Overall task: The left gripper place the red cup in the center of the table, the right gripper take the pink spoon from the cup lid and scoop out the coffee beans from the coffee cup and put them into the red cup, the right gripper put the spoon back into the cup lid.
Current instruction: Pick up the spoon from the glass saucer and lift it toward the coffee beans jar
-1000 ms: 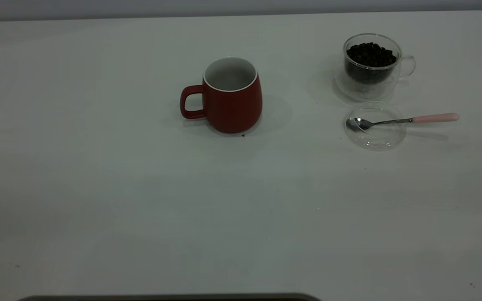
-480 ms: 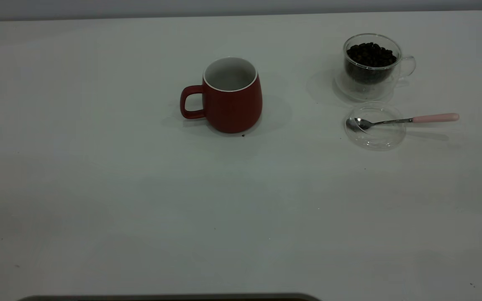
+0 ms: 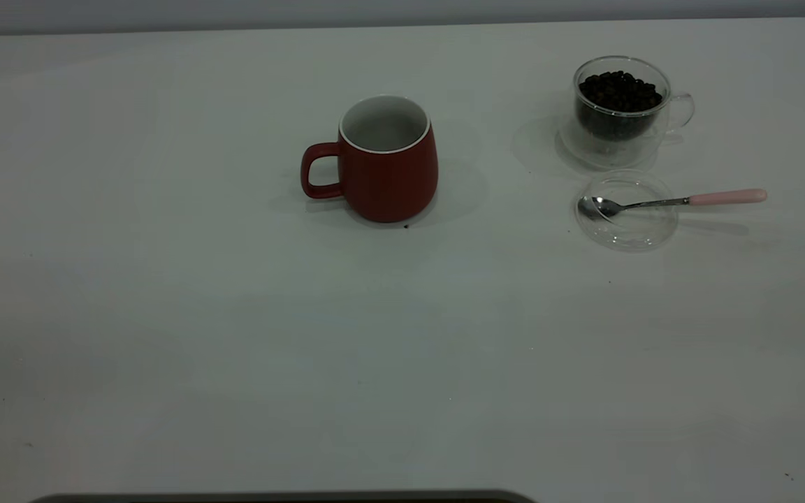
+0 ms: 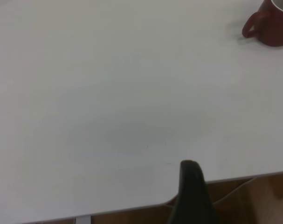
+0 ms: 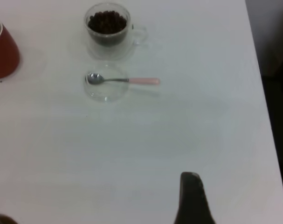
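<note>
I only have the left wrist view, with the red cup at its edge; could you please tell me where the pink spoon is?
Observer: The pink spoon lies with its bowl in the cup lid and its handle reaching out past the rim. In the exterior view it is to the right of the red cup.
Operator: Thank you. And where is the coffee cup?
Observer: The coffee cup stands upright just behind the lid, toward the far edge of the table, with coffee beans filling it nearly to the rim.
Operator: Is anything in the red cup yet?
Observer: No, its white inside shows no beans.
</note>
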Robot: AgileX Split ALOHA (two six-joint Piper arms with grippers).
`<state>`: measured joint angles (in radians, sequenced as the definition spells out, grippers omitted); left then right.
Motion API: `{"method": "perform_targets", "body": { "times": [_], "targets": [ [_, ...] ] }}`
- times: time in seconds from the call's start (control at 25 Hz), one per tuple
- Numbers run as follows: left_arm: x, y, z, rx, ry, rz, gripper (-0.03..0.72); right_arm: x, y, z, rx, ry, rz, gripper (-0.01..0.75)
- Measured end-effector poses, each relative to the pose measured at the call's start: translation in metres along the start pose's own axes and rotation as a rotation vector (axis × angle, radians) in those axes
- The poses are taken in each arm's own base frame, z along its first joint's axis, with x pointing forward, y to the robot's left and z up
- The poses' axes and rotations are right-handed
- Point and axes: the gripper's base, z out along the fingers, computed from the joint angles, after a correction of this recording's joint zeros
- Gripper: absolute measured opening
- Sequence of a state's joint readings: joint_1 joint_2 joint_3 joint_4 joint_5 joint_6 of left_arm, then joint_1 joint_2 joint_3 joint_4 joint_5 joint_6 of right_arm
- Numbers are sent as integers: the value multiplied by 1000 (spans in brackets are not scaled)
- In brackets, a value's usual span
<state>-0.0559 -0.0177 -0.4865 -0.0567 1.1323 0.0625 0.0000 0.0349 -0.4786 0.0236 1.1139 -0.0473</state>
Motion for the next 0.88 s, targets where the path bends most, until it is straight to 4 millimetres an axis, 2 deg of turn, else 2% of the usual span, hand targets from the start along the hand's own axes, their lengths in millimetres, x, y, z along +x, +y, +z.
{"method": "perform_targets", "body": {
  "times": [0.08,0.2,0.36,0.48,0.64,0.76,0.88],
  "targets": [
    [0,0,0,0,0,0,590,-9,-1,-1,3,-17,16,587],
    [0,0,0,0,0,0,590,-38,-1,6,-7,-15,35,647],
    [0,0,0,0,0,0,590,-84,0,44,-42,122,71,684],
    [0,0,0,1,0,0,590,-114,3,85,-94,250,120,688],
    [0,0,0,1,0,0,590,-134,9,156,-179,432,154,688],
    [0,0,0,1,0,0,590,-134,14,212,-240,566,189,688],
    [0,0,0,1,1,0,590,-126,15,257,-274,661,230,688]
  ]
}}
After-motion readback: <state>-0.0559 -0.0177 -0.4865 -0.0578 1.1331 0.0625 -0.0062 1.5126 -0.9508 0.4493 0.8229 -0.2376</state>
